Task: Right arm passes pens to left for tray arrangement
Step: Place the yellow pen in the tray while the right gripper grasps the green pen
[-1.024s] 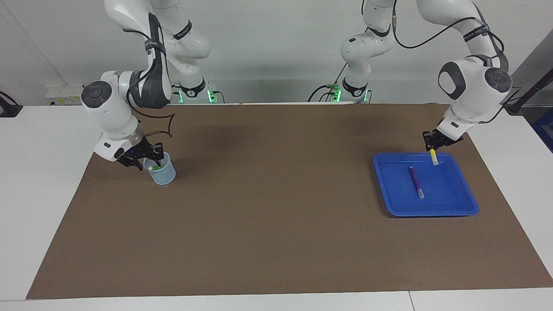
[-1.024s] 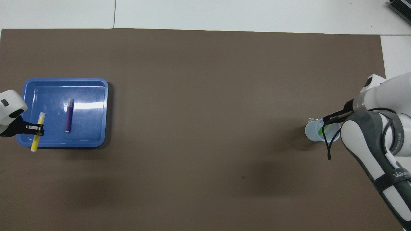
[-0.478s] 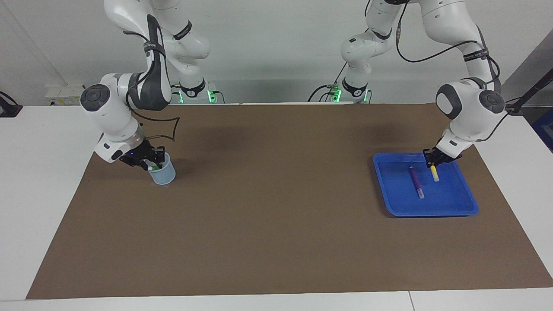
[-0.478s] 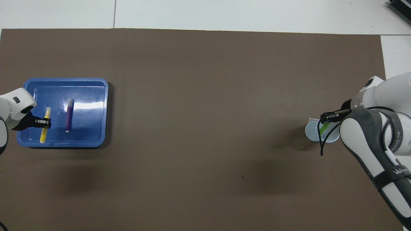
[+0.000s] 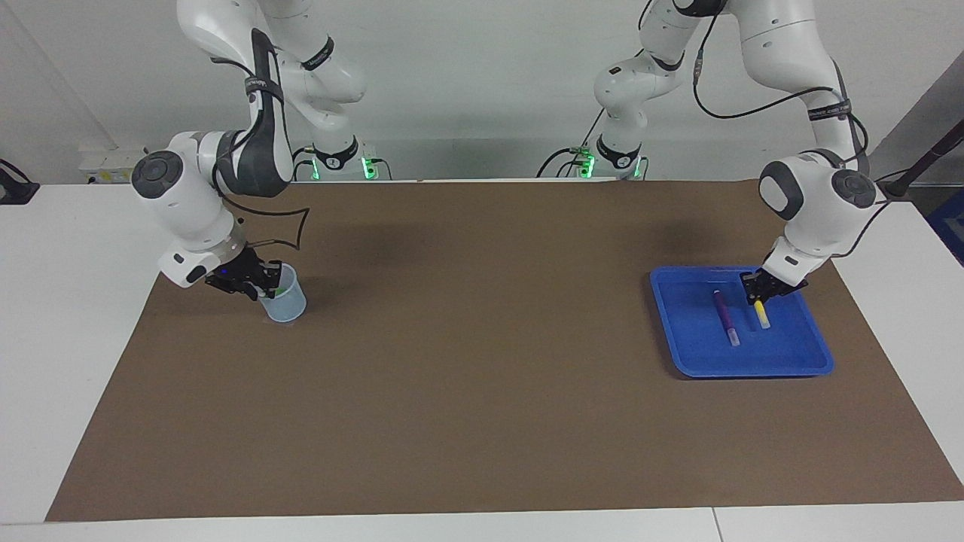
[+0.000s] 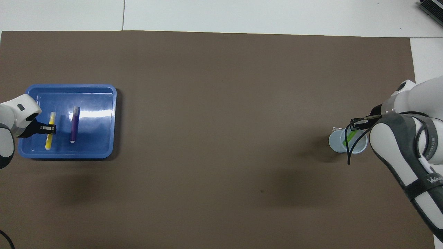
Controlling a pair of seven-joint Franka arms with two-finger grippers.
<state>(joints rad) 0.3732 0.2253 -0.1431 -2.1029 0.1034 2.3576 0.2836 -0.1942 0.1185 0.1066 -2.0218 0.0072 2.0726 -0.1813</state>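
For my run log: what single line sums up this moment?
left gripper: shut on yellow pen, low over tray | purple pen: in tray | right gripper: at cup holding green pen

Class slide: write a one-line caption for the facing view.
Left gripper lowers a yellow pen beside the purple pen in the blue tray; right gripper reaches into the cup.

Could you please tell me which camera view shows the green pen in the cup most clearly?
The overhead view: it looks down into the pale blue cup, so the green pen shows as a slanted bright strip inside, partly under the right tool. In the facing view, only a green hint shows at the cup's rim beside that tool.
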